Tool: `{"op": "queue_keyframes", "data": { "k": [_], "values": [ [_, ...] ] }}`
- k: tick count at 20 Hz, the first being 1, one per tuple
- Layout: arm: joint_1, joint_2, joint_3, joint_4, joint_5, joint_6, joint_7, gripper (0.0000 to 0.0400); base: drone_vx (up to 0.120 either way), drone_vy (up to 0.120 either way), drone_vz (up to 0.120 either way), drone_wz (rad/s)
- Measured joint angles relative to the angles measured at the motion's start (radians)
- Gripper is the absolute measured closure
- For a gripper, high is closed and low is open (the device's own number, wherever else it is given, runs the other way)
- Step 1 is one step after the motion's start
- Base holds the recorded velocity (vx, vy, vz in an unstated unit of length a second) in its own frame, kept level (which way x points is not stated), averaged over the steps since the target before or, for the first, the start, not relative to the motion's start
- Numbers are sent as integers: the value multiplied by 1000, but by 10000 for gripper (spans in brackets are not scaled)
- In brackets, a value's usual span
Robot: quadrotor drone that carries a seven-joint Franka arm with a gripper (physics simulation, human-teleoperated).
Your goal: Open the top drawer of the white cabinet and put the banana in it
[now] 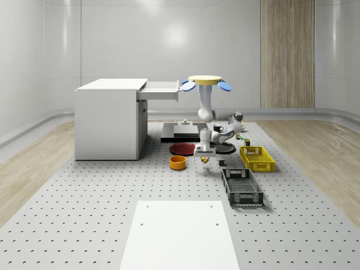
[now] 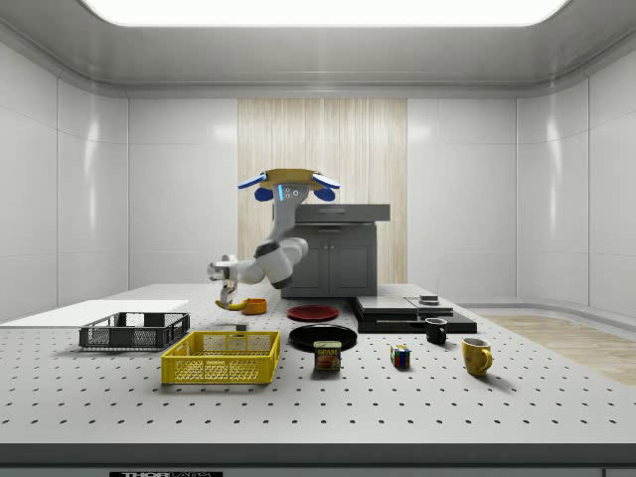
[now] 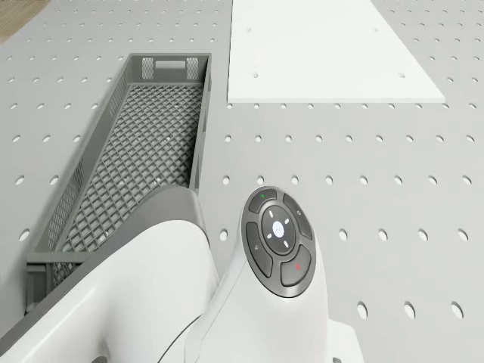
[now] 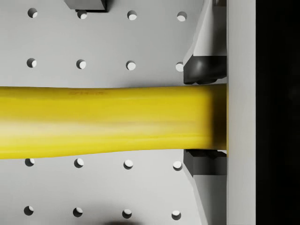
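While the drone (image 1: 205, 82) hovers beside the cabinet (image 1: 110, 119), just off its pulled-out top drawer (image 1: 161, 91), the arm hangs down and the gripper (image 1: 205, 158) holds the banana (image 4: 103, 122) clear above the table (image 1: 84, 214). In the wrist view the jaws are closed onto the fruit, one pad on each side, so it lies crosswise between them; that grip likely keeps it level for carrying. The drawer stands open, so I judge the remaining work is lifting the banana up and over its front. Around the gripper I count two crates, one yellow (image 1: 257, 158) and one grey (image 1: 242, 187), two plates, red (image 1: 183, 148) and black (image 2: 322, 337), and one orange bowl (image 1: 178, 162).
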Motion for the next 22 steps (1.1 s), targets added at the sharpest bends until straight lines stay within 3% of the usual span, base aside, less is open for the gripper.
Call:
{"op": "queue_keyframes", "data": {
  "k": [4,22],
  "values": [
    [-3,-3,-26,-9,-25,-8,-8,210,-20,0,120,0],
    [0,-21,-47,-14,-51,0,-24,210,-120,0,120,0]
  ]
}}
